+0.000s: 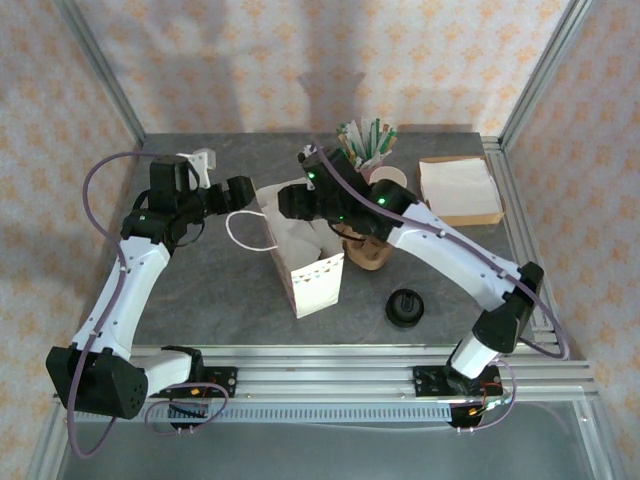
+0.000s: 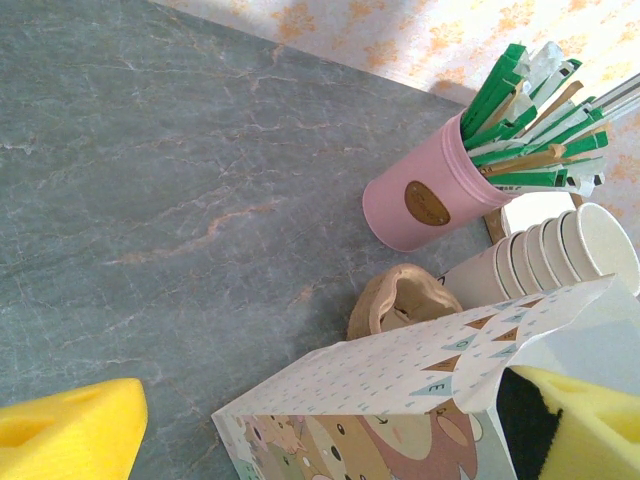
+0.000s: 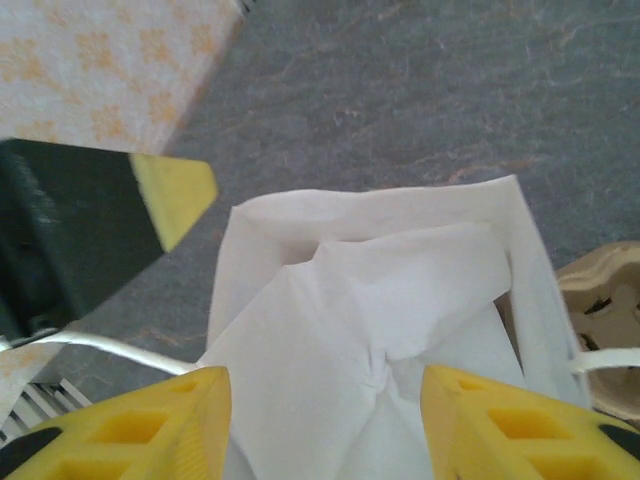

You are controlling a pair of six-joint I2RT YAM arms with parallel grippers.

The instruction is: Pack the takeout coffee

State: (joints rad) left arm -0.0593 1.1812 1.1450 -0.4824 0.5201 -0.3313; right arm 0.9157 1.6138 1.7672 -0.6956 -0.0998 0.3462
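A low stack of black cup lids lies on the table right of the white paper bag [image 1: 312, 268]. My right gripper [image 3: 325, 430] hangs open over the bag's mouth. A crumpled white napkin [image 3: 380, 330] lies in the bag below its yellow fingers, apart from them. In the top view the right gripper [image 1: 292, 203] is at the bag's far rim. My left gripper [image 1: 252, 197] is at the bag's left far corner, open. In the left wrist view the printed bag wall [image 2: 400, 400] stands between its two wide-set yellow fingers [image 2: 70, 430].
A brown pulp cup carrier [image 1: 365, 250] sits against the bag's right side. Behind it are a stack of cream paper cups [image 1: 390, 178] and a pink cup of stir sticks [image 1: 368, 148]. A napkin stack [image 1: 460, 190] lies at the back right.
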